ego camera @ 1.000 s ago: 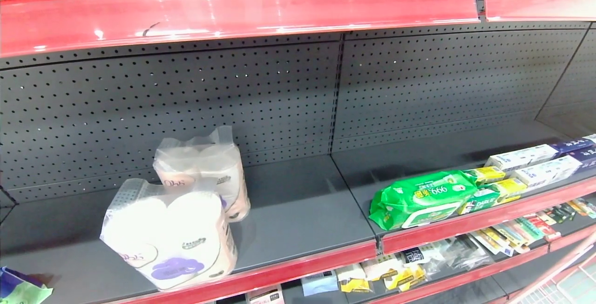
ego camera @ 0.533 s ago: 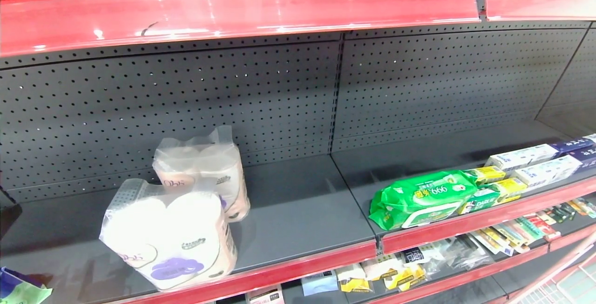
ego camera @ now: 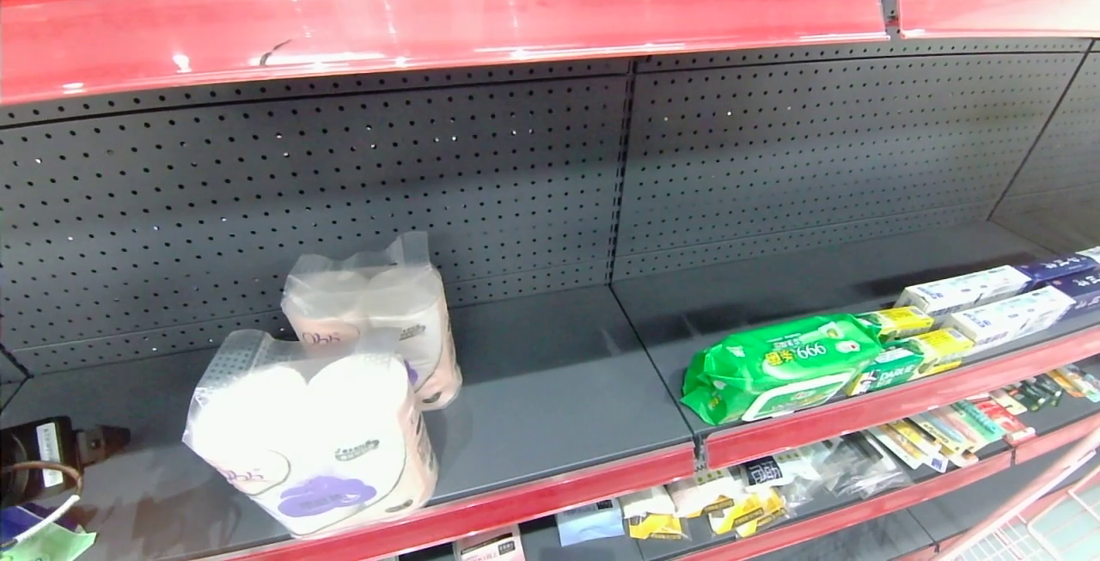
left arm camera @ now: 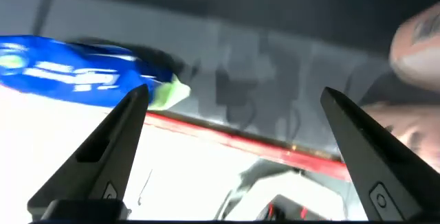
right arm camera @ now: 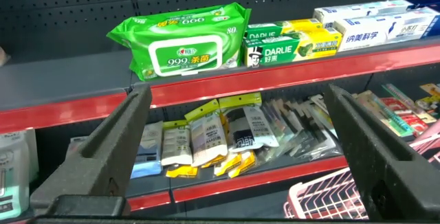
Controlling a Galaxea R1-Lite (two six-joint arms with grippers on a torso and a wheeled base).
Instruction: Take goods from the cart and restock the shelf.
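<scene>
Two clear-wrapped packs of white toilet rolls stand on the grey shelf (ego camera: 559, 389), one at the front (ego camera: 314, 441) and one behind it (ego camera: 374, 320). My left arm's wrist (ego camera: 47, 458) is at the shelf's front left end, beside the front pack. My left gripper (left arm camera: 237, 162) is open and holds nothing; beyond it lie a blue and green pack (left arm camera: 69, 73) and the red shelf lip (left arm camera: 240, 135). My right gripper (right arm camera: 240, 162) is open and bare, level with the lower shelf, facing a green wet-wipes pack (right arm camera: 179, 42) and toothpaste boxes (right arm camera: 289, 42).
On the right half of the shelf lie the wet-wipes pack (ego camera: 782, 363) and rows of toothpaste boxes (ego camera: 980, 303). Small hanging packets (right arm camera: 220, 138) fill the shelf below. A pink wire cart (right arm camera: 344, 196) is at the lower right. The red upper shelf (ego camera: 430, 20) overhangs.
My left arm has come into the head view at the lower left edge, next to the front toilet-roll pack. The goods on the shelf have not moved.
</scene>
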